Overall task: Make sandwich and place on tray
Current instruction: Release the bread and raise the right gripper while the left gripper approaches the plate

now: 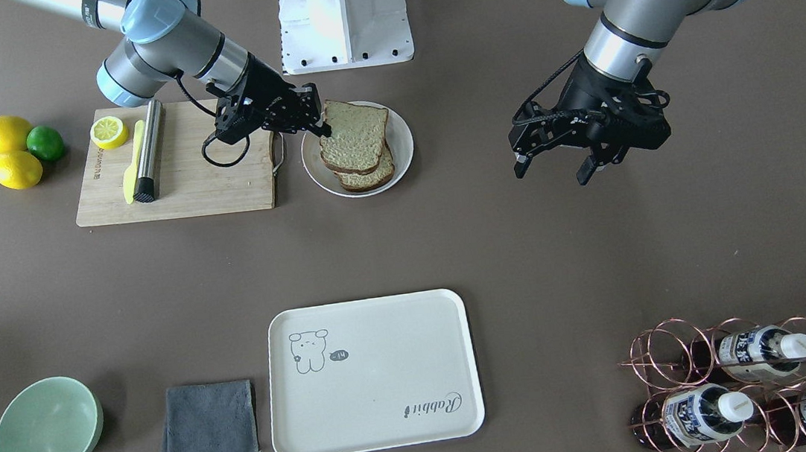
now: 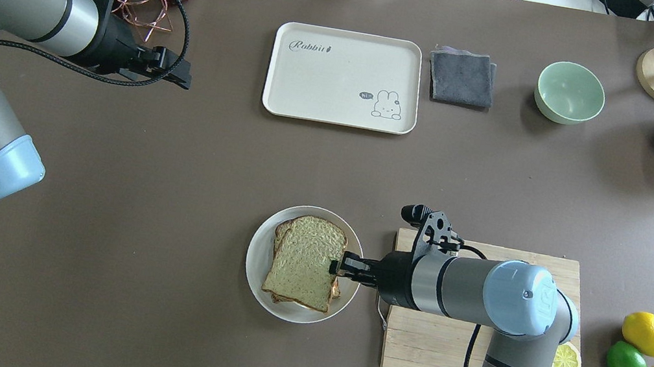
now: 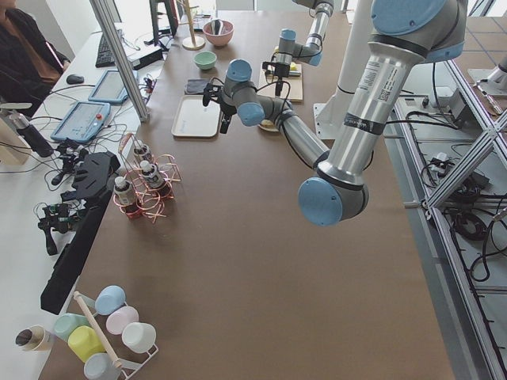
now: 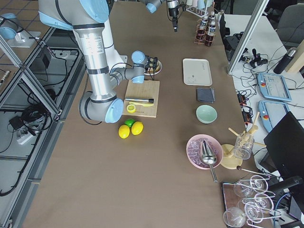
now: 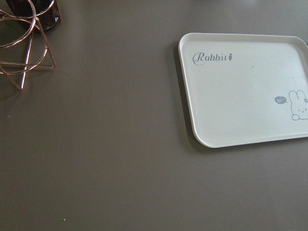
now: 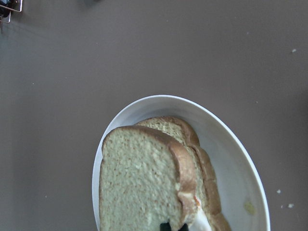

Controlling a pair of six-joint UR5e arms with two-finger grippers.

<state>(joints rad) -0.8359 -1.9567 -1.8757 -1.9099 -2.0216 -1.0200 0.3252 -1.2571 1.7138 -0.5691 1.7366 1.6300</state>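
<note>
The sandwich (image 1: 357, 141) lies on a round white plate (image 1: 405, 139): two brown-crusted slices, the top one offset over the lower. My right gripper (image 1: 321, 124) is shut on the sandwich's edge next to the cutting board. In the right wrist view the sandwich (image 6: 144, 183) fills the bottom, with a bit of egg white (image 6: 199, 222) under the top slice. From overhead the right gripper (image 2: 336, 268) grips the sandwich (image 2: 304, 262). The cream tray (image 1: 374, 375) lies bare across the table, also in the left wrist view (image 5: 245, 91). My left gripper (image 1: 561, 164) hangs open and holds nothing.
A bamboo cutting board (image 1: 219, 185) with a lemon half, a yellow knife and a steel cylinder lies beside the plate. Lemons and a lime (image 1: 44, 141) lie beyond it. A green bowl (image 1: 46, 428), a grey cloth (image 1: 207, 426) and a copper bottle rack (image 1: 749, 384) flank the tray.
</note>
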